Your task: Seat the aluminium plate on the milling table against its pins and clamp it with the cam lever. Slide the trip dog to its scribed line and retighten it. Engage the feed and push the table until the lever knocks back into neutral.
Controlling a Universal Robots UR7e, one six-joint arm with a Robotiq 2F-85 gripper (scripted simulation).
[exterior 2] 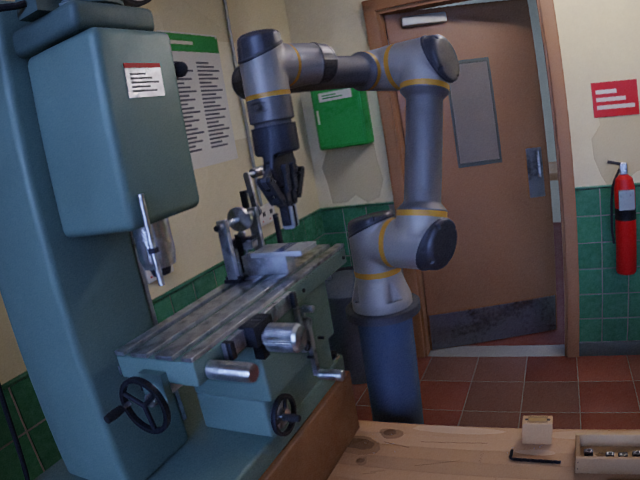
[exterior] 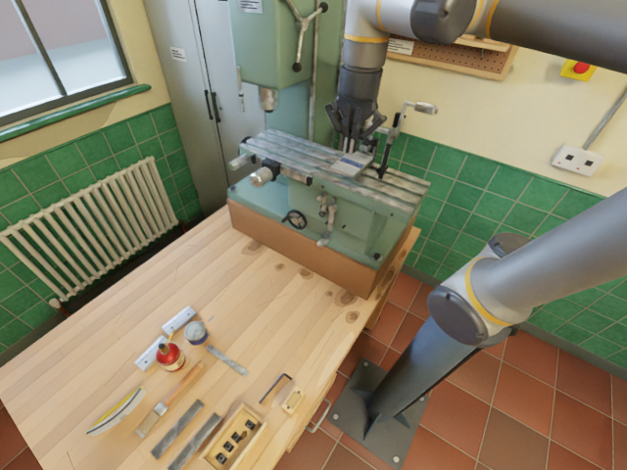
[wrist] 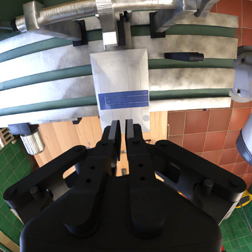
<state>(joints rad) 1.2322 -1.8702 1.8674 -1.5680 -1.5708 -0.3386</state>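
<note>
My gripper [wrist: 121, 131] hangs just above the near edge of the aluminium plate [wrist: 122, 88], shut and empty [exterior: 351, 145] [exterior 2: 288, 222]. The plate, with a blue band across it [exterior: 349, 163], lies flat on the milling table [exterior: 334, 167], its other end up against the clamp block [wrist: 110, 35]. The cam lever [exterior: 400, 126] stands upright just right of the plate, its silver handle [exterior: 423, 107] pointing away. A dark pin [wrist: 184, 56] stands in the table beside the plate. The black trip dog [exterior: 271, 169] with its knurled knob [exterior 2: 282, 337] sits on the table's front rail, and the feed lever [exterior: 329, 222] hangs below.
The mill's column and head [exterior 2: 98, 155] rise close beside the table. The workbench [exterior: 167, 329] in front carries an oil can [exterior: 169, 355], a tin, a brush, files, a hex key [exterior: 276, 387] and a small box of parts [exterior: 235, 437]. My arm's base [exterior: 385, 399] stands on the tiled floor.
</note>
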